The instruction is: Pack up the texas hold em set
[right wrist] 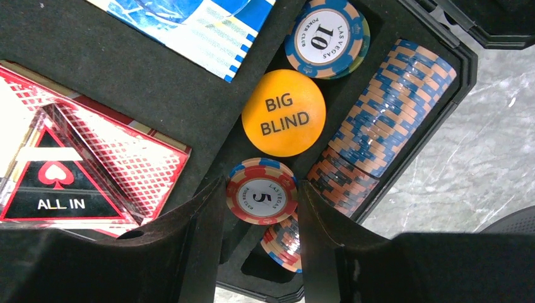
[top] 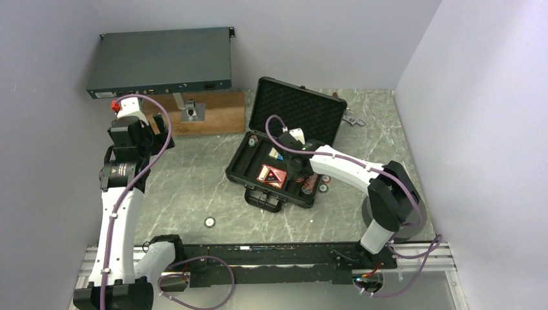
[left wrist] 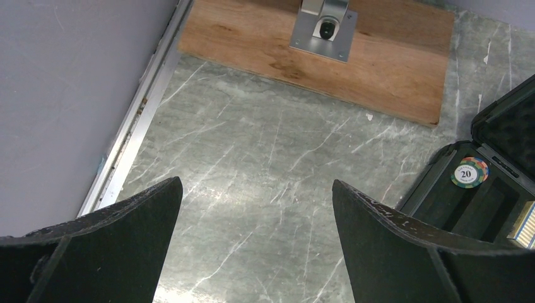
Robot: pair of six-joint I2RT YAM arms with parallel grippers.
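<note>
Pinching red 5 chip (right wrist: 261,197) in narrow right gripper (right wrist: 260,211), low in open case (top: 238,171) at table (top: 187,187) centre, with left gripper (left wrist: 257,186) gaping empty out at ten o'clock. Risk: releasing tilted, riding onto orange disc (right wrist: 284,112) at twelve o'clock, jamming the lid (top: 297,106).

Between the right jaws, a red chip (right wrist: 262,199) read "5" and "LAS VEGAS". Just beyond them, the orange disc (right wrist: 284,113) read "BIG BLIND". Farther on, a blue chip (right wrist: 326,38) read "10" and "LAS VEGAS POKER CLUB". Left of them, a triangular plaque (right wrist: 57,189) read "ALL IN". Beyond and right of the left jaws, a multicoloured chip (left wrist: 469,172) read "20".
</note>
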